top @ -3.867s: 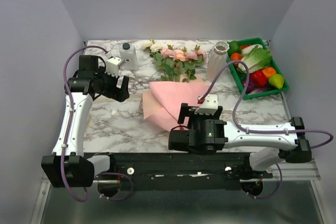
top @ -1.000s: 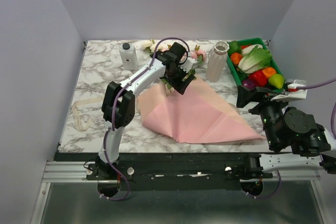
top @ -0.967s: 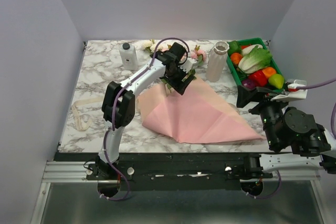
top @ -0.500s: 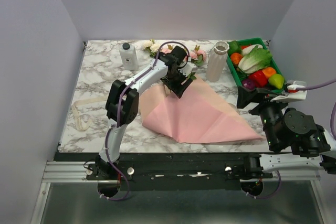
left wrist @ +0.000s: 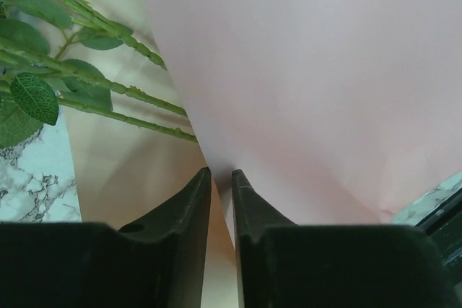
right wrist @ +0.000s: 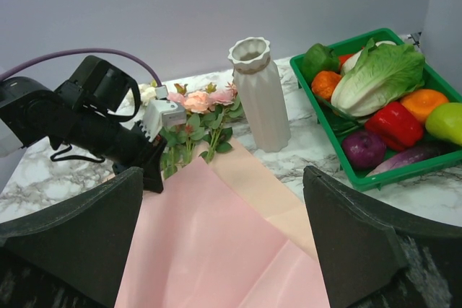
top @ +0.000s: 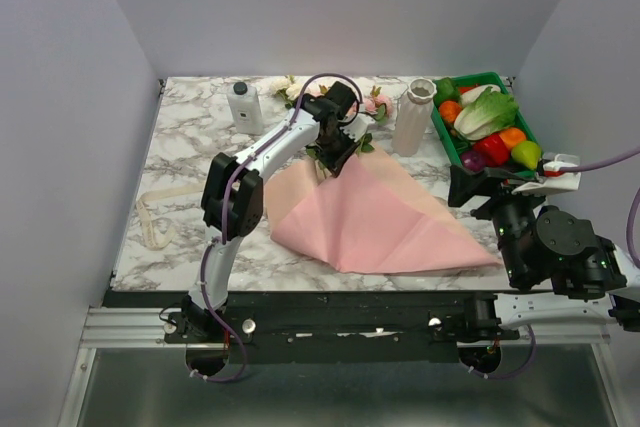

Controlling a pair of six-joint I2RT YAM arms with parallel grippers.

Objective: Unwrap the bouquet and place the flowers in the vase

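Both left jaws nip the pink paper (left wrist: 303,84) at its edge; I judge it limp, tearable. Right jaws gape, empty.

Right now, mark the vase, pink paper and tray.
vase (right wrist: 261,110), right wrist view, ribbed body.
pink paper (top: 370,217), top view, flat middle.
tray (right wrist: 382,178), right wrist view, near rim.

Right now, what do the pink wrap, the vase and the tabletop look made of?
The pink wrap looks like thin matte paper: it lies flat with sharp fold creases. The vase is white, ribbed and matte, likely ceramic, possibly plastic. The tabletop shows a grey-veined white marble pattern; whether it is real stone or printed laminate, I can't tell.
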